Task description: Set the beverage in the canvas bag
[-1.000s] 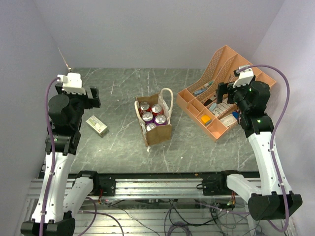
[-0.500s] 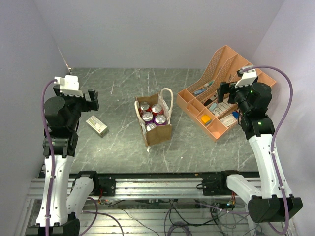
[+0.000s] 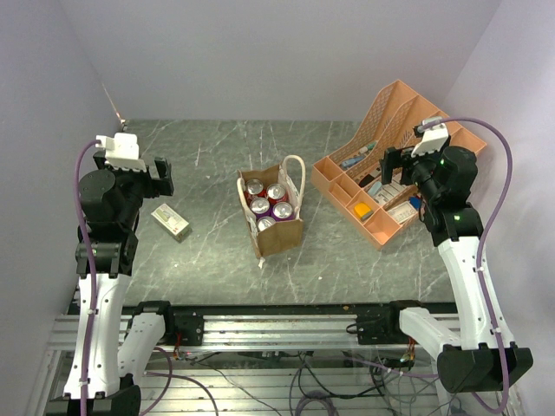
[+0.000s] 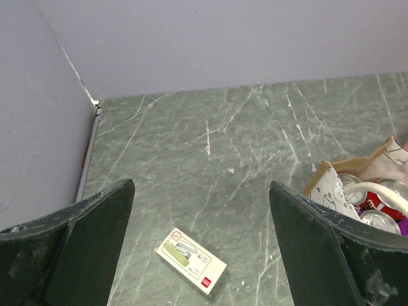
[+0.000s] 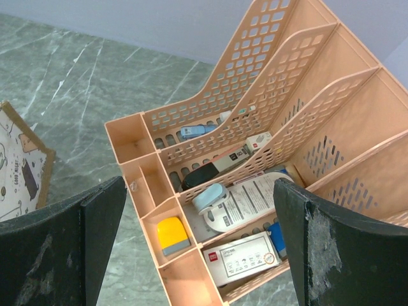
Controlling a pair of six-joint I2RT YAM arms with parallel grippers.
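**Operator:** Since neither gripper is carrying anything, I'd call this all but wrapped. Five cans [image 3: 267,204] stand in the bag [image 3: 282,238] mid-table, and I can't spot a can outside it.

**Spotter:** Grippers?

**Operator:** My left gripper [image 4: 199,188] is spread wide and empty, raised at the bag's 9 o'clock, looking down on the box [image 4: 190,261]. My right gripper [image 5: 199,185] is spread and empty too, out at 3 o'clock over the organizer [image 3: 408,113].

**Spotter:** Anything left to do?

**Operator:** By my read, only parking the arms.

**Spotter:** Any change from a second ago?

**Operator:** The left gripper has drawn back a touch. The right has barely shifted. Bag, cans and box sit just as they were.
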